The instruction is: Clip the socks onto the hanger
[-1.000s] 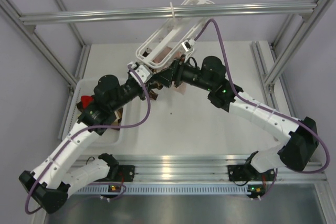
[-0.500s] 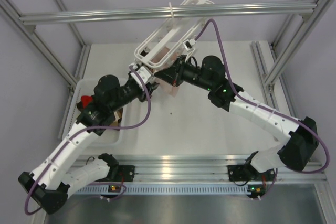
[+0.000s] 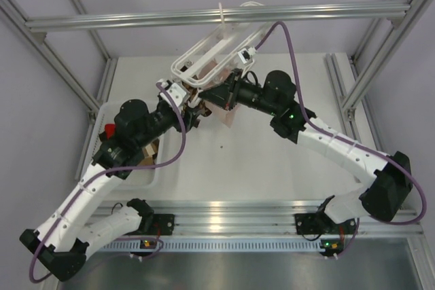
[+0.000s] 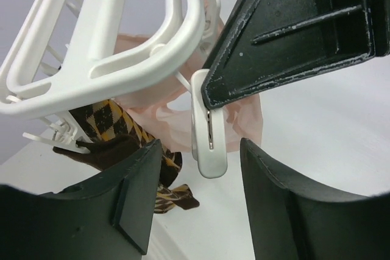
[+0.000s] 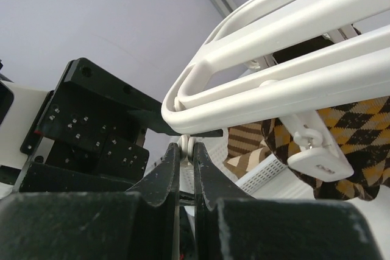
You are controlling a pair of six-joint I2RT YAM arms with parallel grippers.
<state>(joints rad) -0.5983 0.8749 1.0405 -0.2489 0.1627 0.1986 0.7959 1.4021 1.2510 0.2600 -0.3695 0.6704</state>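
Note:
The white hanger (image 3: pixel 216 51) hangs tilted from the rail. In the right wrist view my right gripper (image 5: pixel 187 148) is shut on the top of a small white clip (image 4: pixel 208 133) under the hanger (image 5: pixel 286 86) frame. That clip's lower end hangs between the fingers of my open left gripper (image 4: pixel 200 161) without touching them. A pale pink sock (image 4: pixel 159 112) hangs just behind this clip. A brown and tan patterned sock (image 5: pixel 361 145) hangs from another clip (image 5: pixel 318 160) further along the hanger (image 4: pixel 116 53). Both grippers, left (image 3: pixel 192 100) and right (image 3: pixel 208 95), meet under the hanger's near end.
The grey aluminium rail (image 3: pixel 217 15) crosses above. A white basket (image 3: pixel 129 164) at the left holds a striped brown and cream sock (image 5: pixel 244 143) and a red item (image 3: pixel 110 130). Upright frame posts (image 3: pixel 380 59) stand at both sides.
My right gripper has shut on the clip's top. My left gripper has opened and its arm has drawn back leftward. The hanger's near end has swung slightly left.

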